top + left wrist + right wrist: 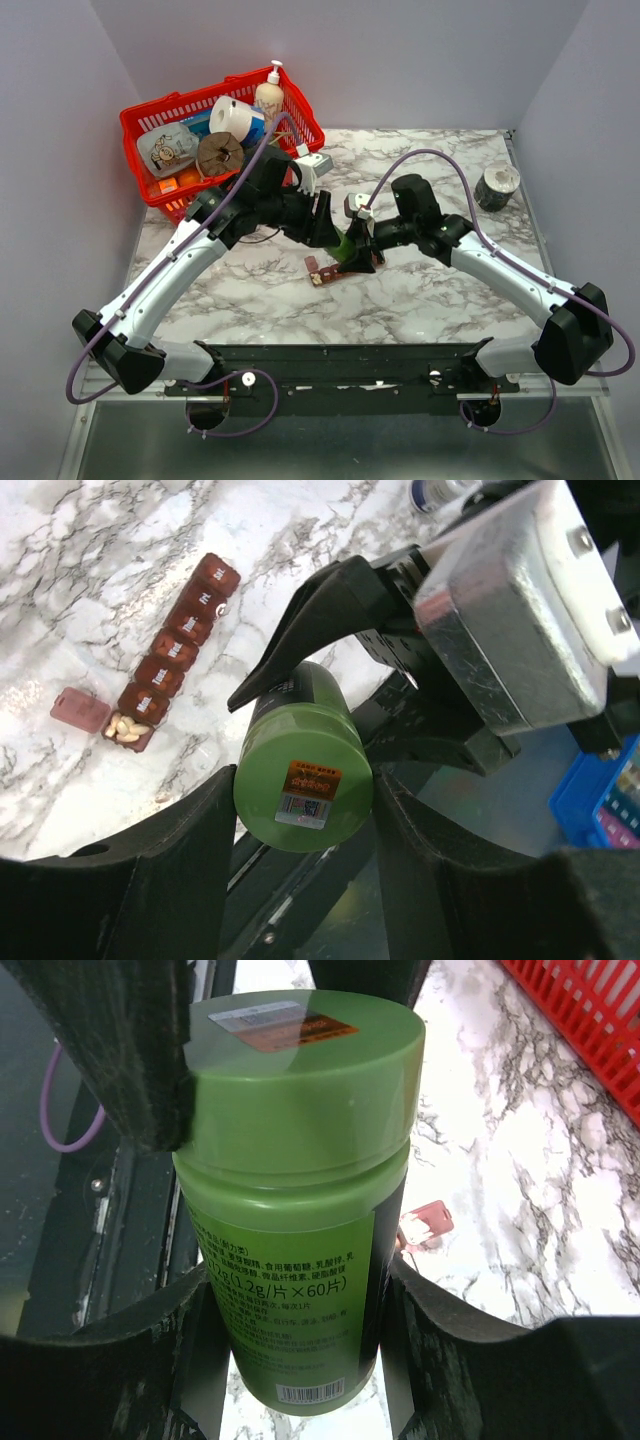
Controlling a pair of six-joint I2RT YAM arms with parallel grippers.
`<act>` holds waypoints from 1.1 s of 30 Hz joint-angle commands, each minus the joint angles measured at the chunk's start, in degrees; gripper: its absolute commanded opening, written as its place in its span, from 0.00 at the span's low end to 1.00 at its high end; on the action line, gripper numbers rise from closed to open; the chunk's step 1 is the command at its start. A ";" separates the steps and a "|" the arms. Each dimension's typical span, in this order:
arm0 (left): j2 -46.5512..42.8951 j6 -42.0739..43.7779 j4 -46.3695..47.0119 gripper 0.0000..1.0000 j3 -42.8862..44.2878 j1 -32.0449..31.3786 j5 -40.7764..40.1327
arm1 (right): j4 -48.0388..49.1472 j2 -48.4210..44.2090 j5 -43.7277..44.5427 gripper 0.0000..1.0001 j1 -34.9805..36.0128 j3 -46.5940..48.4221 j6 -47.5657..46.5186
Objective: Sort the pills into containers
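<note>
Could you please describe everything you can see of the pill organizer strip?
The pill organizer strip is dark red-brown plastic, about seven square compartments in a row, white lettering on the lids. It lies flat on the marble table, nothing else touching it. The end compartment's lid is flipped open; pale pills lie inside.

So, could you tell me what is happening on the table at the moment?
Both arms hold one green pill bottle between them, above the marble table. The left pincer is closed on its lid, and the right pincer is closed on its labelled body. Below, the dark red pill organizer lies flat. Its end compartment is open with a few pale pills inside, and the other compartments look shut. The bottle appears capped.
</note>
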 commanded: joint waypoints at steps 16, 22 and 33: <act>0.78 37.10 -11.30 0.32 -2.92 0.16 11.00 | 6.36 -1.31 -9.69 0.01 0.38 0.86 5.35; -2.64 30.16 -4.54 0.68 -3.53 0.16 8.89 | 6.27 -1.49 -9.34 0.01 0.38 0.77 5.09; -10.98 18.03 5.13 0.99 -7.49 1.12 8.72 | 6.27 -1.75 -8.46 0.01 0.38 0.68 4.74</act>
